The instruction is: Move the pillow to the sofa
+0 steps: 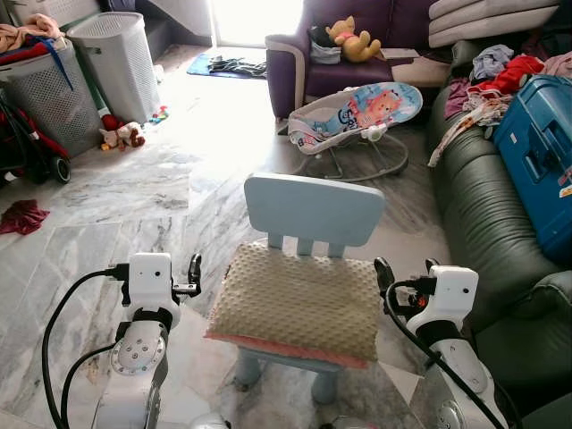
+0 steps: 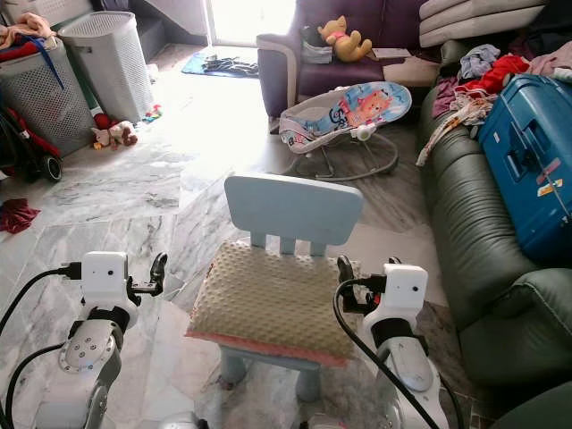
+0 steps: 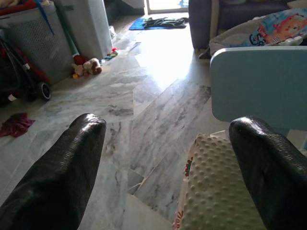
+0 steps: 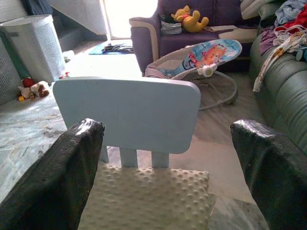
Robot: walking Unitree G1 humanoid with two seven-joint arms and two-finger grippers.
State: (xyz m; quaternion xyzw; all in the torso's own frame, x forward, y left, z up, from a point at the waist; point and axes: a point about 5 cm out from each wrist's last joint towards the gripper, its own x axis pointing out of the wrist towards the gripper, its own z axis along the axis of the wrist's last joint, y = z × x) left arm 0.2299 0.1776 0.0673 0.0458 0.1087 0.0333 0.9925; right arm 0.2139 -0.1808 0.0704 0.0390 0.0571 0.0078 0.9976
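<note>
A beige bumpy pillow (image 1: 299, 299) with a pink underside lies flat on the seat of a small light-blue child's chair (image 1: 314, 208) right in front of me. My left gripper (image 1: 193, 271) hovers open just beside the pillow's left edge. On the pillow's right side my right gripper (image 1: 404, 273) is also open. In the left wrist view the pillow's corner (image 3: 218, 191) lies beside one finger (image 3: 271, 167). The right wrist view looks over the pillow (image 4: 148, 199) at the chair back (image 4: 129, 112). A dark green sofa (image 1: 487, 223) runs along the right.
A blue suitcase (image 1: 541, 156) and heaps of clothes (image 1: 500, 76) lie on the sofa. A baby bouncer (image 1: 357, 112) stands behind the chair, with a purple armchair (image 1: 344, 45) beyond it. Laundry baskets (image 1: 112, 58), a stroller and toys occupy the far left. Marble floor (image 1: 134, 192) spreads to the left.
</note>
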